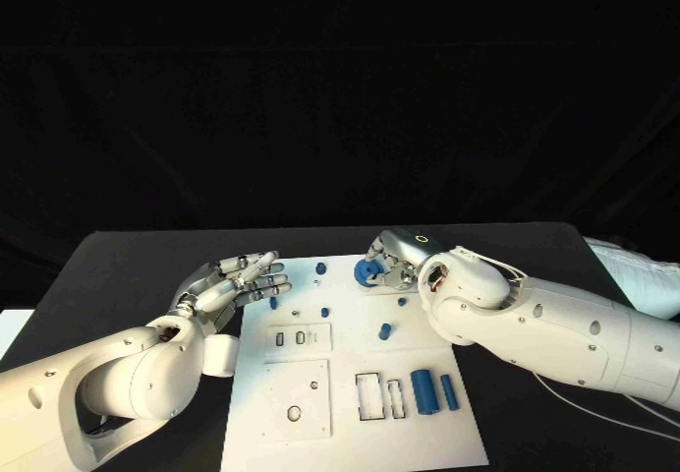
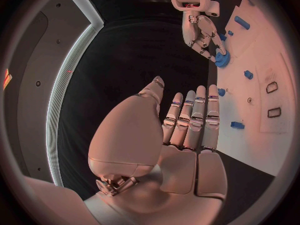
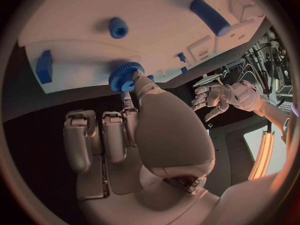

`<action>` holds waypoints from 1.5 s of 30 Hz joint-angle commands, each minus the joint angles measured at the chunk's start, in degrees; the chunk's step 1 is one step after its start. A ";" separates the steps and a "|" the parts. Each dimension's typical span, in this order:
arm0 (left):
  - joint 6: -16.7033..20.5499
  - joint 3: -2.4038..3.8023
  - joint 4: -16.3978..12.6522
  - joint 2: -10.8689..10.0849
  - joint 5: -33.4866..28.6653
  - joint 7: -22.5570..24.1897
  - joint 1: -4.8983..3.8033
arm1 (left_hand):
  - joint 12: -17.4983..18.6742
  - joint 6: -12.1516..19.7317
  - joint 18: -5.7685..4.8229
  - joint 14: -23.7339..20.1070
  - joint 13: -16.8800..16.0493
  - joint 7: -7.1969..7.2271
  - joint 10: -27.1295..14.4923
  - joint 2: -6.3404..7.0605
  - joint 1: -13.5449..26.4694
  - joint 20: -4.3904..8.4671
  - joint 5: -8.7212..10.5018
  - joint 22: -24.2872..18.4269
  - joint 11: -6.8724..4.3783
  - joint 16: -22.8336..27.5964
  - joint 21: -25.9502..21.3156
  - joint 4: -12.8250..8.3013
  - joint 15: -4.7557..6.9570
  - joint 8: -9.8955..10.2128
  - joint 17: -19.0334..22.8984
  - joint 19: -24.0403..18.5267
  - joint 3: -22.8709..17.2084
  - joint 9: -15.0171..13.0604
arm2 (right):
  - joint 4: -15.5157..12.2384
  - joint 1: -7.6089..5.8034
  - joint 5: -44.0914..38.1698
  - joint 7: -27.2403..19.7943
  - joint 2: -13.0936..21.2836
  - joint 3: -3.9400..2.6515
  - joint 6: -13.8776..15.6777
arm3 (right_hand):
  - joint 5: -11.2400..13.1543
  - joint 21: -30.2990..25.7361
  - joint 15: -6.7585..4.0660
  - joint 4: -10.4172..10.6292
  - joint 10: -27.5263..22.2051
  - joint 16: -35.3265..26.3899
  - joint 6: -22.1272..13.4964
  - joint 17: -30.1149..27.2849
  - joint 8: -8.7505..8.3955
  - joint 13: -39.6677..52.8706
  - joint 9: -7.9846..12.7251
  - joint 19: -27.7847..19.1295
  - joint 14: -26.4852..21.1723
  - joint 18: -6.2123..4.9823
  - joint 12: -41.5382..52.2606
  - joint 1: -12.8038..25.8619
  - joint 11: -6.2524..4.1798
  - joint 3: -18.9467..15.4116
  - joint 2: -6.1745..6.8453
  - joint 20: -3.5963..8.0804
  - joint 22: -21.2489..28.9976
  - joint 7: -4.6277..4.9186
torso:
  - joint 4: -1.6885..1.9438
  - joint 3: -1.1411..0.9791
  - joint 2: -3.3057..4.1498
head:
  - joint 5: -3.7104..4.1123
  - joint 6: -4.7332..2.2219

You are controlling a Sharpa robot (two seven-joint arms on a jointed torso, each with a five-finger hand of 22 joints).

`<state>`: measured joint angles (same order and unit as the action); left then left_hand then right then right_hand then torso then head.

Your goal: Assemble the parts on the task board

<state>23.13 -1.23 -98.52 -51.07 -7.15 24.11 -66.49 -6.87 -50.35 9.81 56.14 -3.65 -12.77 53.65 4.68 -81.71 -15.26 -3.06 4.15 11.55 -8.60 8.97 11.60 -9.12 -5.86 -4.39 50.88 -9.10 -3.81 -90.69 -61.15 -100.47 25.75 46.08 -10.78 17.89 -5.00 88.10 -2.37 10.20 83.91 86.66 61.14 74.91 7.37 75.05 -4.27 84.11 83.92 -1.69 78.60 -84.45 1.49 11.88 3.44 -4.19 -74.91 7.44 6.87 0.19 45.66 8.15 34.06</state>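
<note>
Counter cloth, matte black, lies under everything we see, and on it sits the task board, a flat white plate cut with rectangular slots and small round holes. Our two arms are smooth white shells ending in silver, segmented metal. The left hand hovers at the board's far left edge with its fingers spread and nothing in them; the left wrist view shows the same flat, parted fingers over the dark cloth beside the plate. The right hand is at the board's far edge, its fingertips on a blue toothed gear; the right wrist view shows the thumb against the gear's ridged rim, though the hand's own bulk hides the rest of the grip, so we cannot tell how firmly it is held. Near the board's right edge lie two smooth blue cylinders side by side, one thick, one thin. Smaller blue parts dot the plate's middle; most of them are short, round pegs.
</note>
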 commanded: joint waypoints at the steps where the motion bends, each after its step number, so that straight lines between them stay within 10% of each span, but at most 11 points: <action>1: -1.10 0.05 -0.06 -0.06 -0.56 0.53 -0.05 | 0.14 0.13 0.54 -0.04 0.05 -1.60 -0.49 -0.25 -0.12 -0.17 0.26 -0.06 0.09 0.23 -0.26 -0.36 -0.24 0.22 0.06 0.39 -0.08 0.07 | -1.62 0.00 -3.88 2.09 -0.28 -0.03 1.13 | -0.21 0.26 -0.13 0.29 0.97 -0.13 1.81 8.24 0.27 5.83 -0.25 2.79 4.64 0.63 -0.39 0.94 -0.15 0.61 -0.87 0.28 -10.69 -1.25 | 0.13 0.10 -0.07 | -0.21 -0.08; 16: -1.22 0.06 0.01 -0.31 -0.51 0.57 -0.08 | 0.14 0.16 0.54 -0.03 0.03 -1.66 -0.55 -0.57 -0.48 -0.19 0.26 -0.14 0.13 0.32 -0.46 -0.96 -0.26 0.26 0.10 0.45 -0.40 0.05 | -1.59 -0.12 -2.11 2.90 -6.32 1.04 2.35 | 0.07 0.24 0.06 0.71 0.83 -0.28 1.21 8.05 -0.40 5.61 0.04 2.79 4.60 0.63 -0.90 2.63 0.09 2.02 -0.47 0.11 -10.69 -0.96 | 1.19 0.88 -0.31 | -0.09 0.39; 45: -1.37 0.06 0.02 0.00 -0.49 0.64 -0.09 | 0.13 0.14 0.54 -0.02 0.02 -1.68 -0.55 -0.65 -0.56 -0.19 0.27 -0.16 0.13 0.34 -0.52 -1.13 -0.26 0.25 0.11 0.48 -0.49 0.04 | 5.79 0.02 0.28 3.87 -12.04 2.17 2.64 | -0.75 -0.23 1.08 0.42 -0.33 -1.10 -1.98 6.75 -3.26 4.35 0.51 2.03 4.31 0.38 -3.18 5.41 1.35 3.67 1.62 -0.75 -9.64 0.53 | 1.28 0.82 -0.22 | -0.45 0.63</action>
<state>22.95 -1.23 -98.37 -51.19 -7.53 24.16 -66.52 -6.87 -50.35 9.81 56.14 -3.66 -12.77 53.44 4.37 -82.02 -15.47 -3.06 4.09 11.76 -8.60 8.76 10.72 -9.12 -5.87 -4.35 51.08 -9.65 -3.82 -84.88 -61.17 -99.77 28.55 34.16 -8.62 20.40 -6.00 88.09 -1.73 10.59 83.58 85.86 59.56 74.93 4.39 74.93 -3.88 84.01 84.12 -1.70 75.75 -79.43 2.63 15.30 5.01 -4.56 -74.93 8.11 8.13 1.00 45.47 7.59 34.66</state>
